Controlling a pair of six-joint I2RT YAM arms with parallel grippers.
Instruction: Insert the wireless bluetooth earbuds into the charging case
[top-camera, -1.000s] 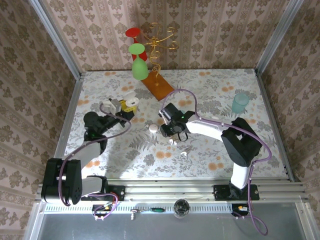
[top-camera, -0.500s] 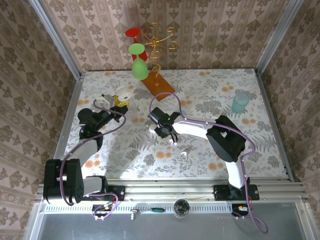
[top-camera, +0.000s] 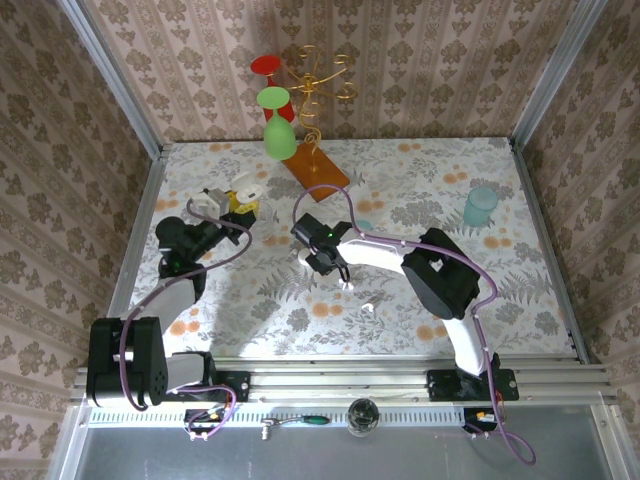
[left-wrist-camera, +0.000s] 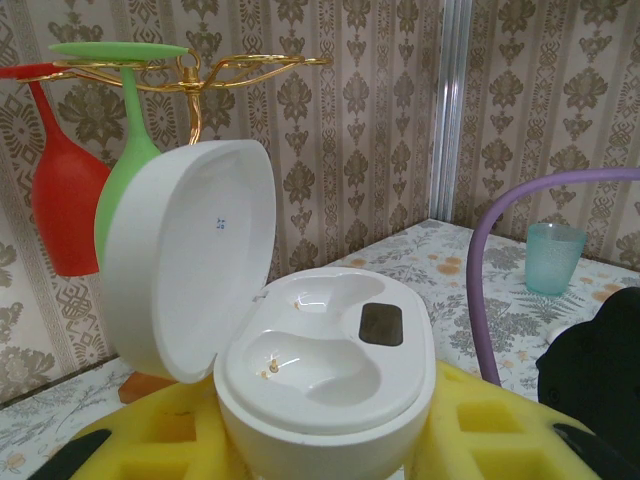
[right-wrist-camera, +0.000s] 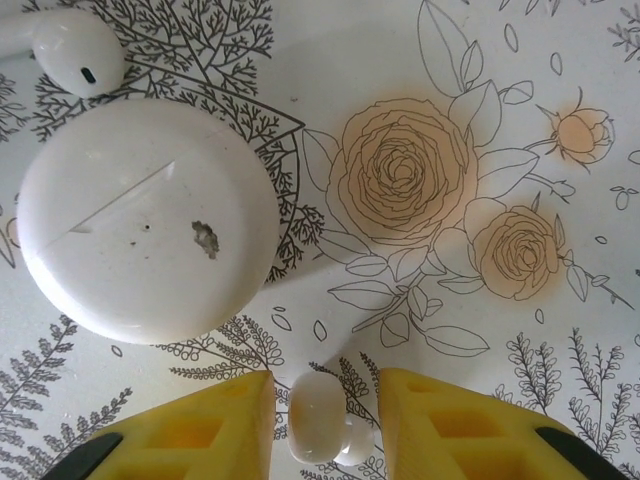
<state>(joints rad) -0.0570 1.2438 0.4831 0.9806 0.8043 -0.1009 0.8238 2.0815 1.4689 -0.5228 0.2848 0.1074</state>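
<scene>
In the left wrist view the white charging case (left-wrist-camera: 330, 350) sits between yellow foam fingers (left-wrist-camera: 500, 425), and my left gripper (left-wrist-camera: 325, 445) is shut on it. Its lid (left-wrist-camera: 190, 250) stands open to the left and both wells are empty. From above, the left gripper (top-camera: 232, 205) holds the case (top-camera: 245, 188) at the back left. My right gripper (right-wrist-camera: 325, 385) points down at the table and is open. One white earbud (right-wrist-camera: 316, 418) lies between its fingers with a gap on each side. A second earbud (right-wrist-camera: 75, 50) lies farther off. From above, two more earbuds (top-camera: 347, 284) (top-camera: 367, 307) lie just right of the right gripper (top-camera: 318, 260).
A closed white pebble-shaped case (right-wrist-camera: 148, 220) lies just ahead of the right fingers, also visible from above as a white case (top-camera: 304, 257). A gold rack on a wooden base (top-camera: 316, 170) holds red and green glasses at the back. A teal cup (top-camera: 481, 205) stands at the right.
The right arm has swung left and its gripper now sits beside the closed white case. The left gripper shifted slightly back and left with the open case, then held still.
</scene>
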